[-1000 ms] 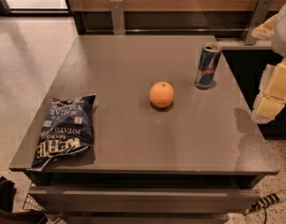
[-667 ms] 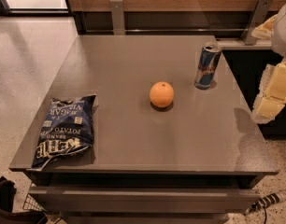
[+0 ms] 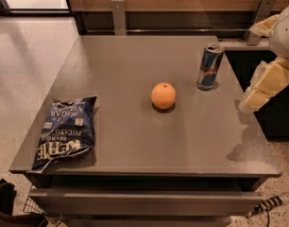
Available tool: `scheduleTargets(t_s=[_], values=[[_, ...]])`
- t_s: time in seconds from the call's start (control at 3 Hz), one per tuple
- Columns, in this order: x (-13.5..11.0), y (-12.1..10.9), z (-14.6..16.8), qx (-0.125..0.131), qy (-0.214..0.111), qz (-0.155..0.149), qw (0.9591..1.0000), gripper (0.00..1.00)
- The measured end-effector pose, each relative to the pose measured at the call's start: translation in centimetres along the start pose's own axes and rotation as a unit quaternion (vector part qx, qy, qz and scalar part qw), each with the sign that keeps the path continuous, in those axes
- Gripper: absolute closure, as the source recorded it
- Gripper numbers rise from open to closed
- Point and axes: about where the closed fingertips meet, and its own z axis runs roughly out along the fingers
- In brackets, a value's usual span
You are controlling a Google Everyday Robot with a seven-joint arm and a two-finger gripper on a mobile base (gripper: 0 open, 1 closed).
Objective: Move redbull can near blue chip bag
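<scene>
The redbull can [image 3: 209, 66] stands upright in the upper right of the grey worktop [image 3: 135, 141]. The blue chip bag [image 3: 64, 131] lies flat at the lower left, well apart from the can. An orange [image 3: 163, 95] sits between them, nearer the can. The gripper [image 3: 263, 86] hangs at the right frame edge, beside the worktop's right edge and clear of the can. It is open.
</scene>
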Motion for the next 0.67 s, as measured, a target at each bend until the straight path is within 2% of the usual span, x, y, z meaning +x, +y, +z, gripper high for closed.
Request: scheduleTargets(t_s=[0.33, 0.67], values=[[-0.3, -2.3, 1.7, 0.028, -0.064, 0.016, 0.9974, 0.00], [0.4, -4.2, 3.8, 0.054, -0.129, 0.046, 0.9891, 0.00]])
